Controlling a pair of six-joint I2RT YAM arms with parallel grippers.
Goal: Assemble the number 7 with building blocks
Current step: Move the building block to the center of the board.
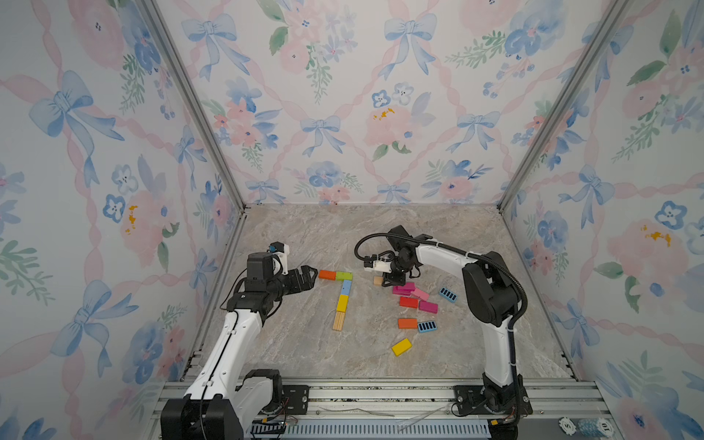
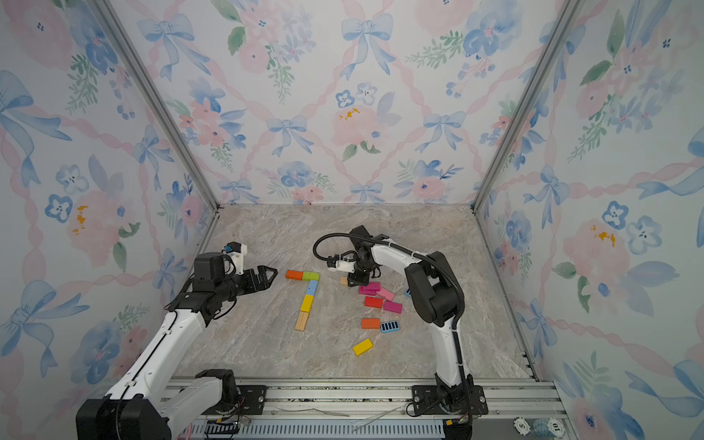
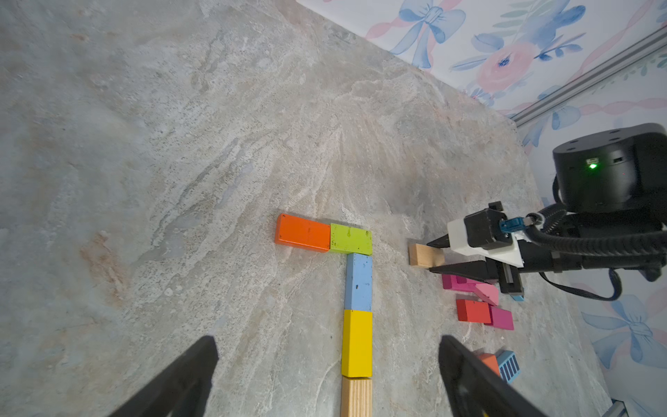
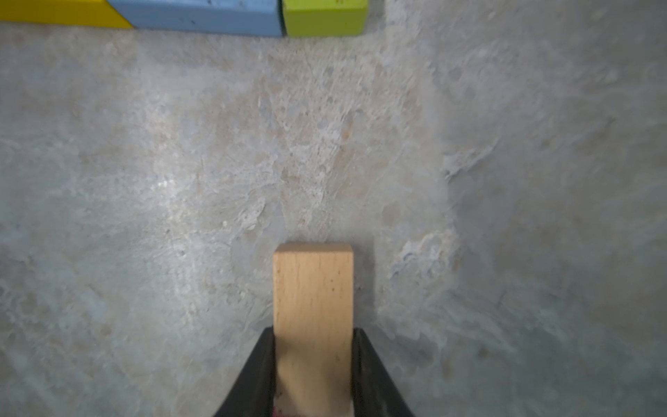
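Gripping the tan block [image 4: 313, 307] by its long sides: my right fingers [image 4: 258, 375] are closed snug on it, at the desk [image 1: 289, 236], just right of the number 7 [image 1: 344, 288]. The 7 has 5 blocks, a 2-block bar and a 3-block stem. My left fingers [image 3: 184, 379] are spread wide and empty, left of the bar.

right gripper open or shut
Shut on the tan block: in the right wrist view the right gripper has a black finger against each long side.

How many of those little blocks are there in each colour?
Orange: 2
Yellow: 2
Green: 1
Light blue: 1
Red: 1
Pink: 1
Magenta: 2, maybe a third stacked underneath
Striped blue: 2
Plain wood: 1
Lined wood: 1
Total: at least 14
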